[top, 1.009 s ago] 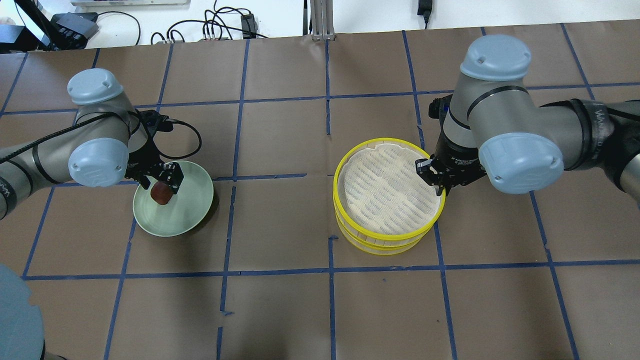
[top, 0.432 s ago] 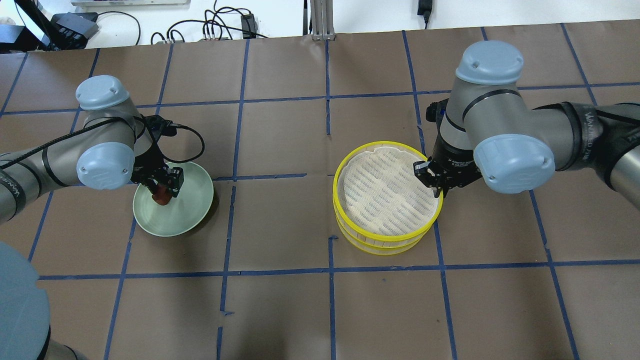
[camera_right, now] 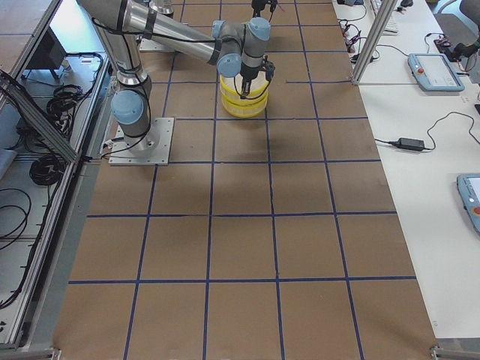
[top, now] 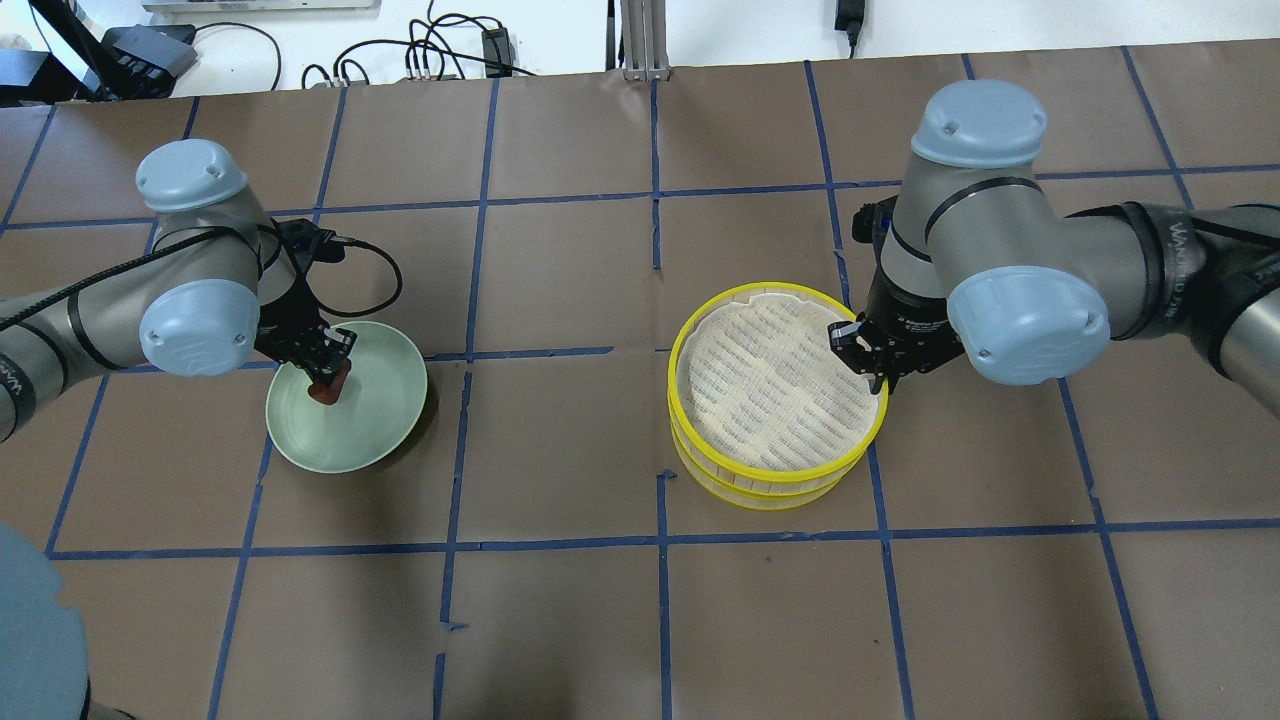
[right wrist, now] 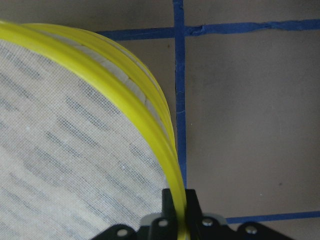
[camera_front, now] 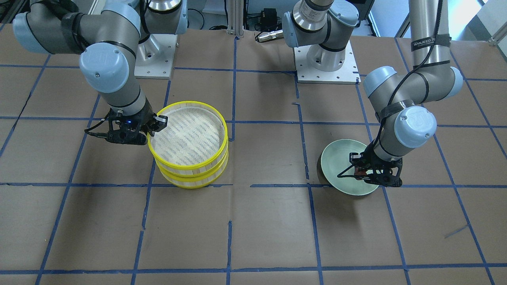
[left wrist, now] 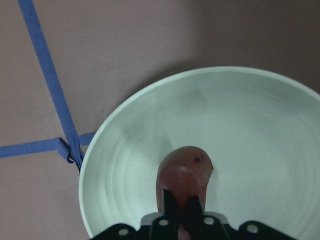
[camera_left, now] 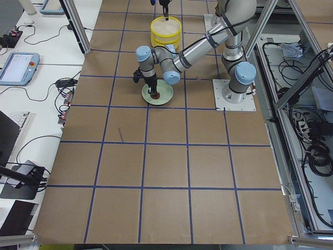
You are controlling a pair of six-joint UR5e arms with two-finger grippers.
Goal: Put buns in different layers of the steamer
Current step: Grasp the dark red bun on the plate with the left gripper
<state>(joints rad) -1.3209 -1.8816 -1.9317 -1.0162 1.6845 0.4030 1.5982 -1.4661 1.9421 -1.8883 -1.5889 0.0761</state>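
The dark reddish-brown bun (top: 329, 386) lies in the pale green plate (top: 375, 425), and I cannot tell whether it still touches the plate. My left gripper (top: 331, 374) is shut on this bun, which also shows in the left wrist view (left wrist: 184, 170) and the front view (camera_front: 360, 172). The two steamer layers stand stacked, the top layer (top: 675, 370) on the bottom layer (top: 760, 497). My right gripper (top: 878, 376) is shut on the top layer's yellow rim (right wrist: 127, 82) at its right side. The top layer's floor is bare. The white bun is out of view.
The plate (camera_front: 336, 158) sits on the brown paper table with its blue tape grid. The steamer stack (camera_front: 190, 166) stands about one tile away from the plate. The robot bases stand at the table's robot side (camera_front: 326, 59).
My left gripper's fingers, open around the brown bun a second ago, have closed on it. My right gripper stays on the steamer rim, and the top layer has shifted only slightly.
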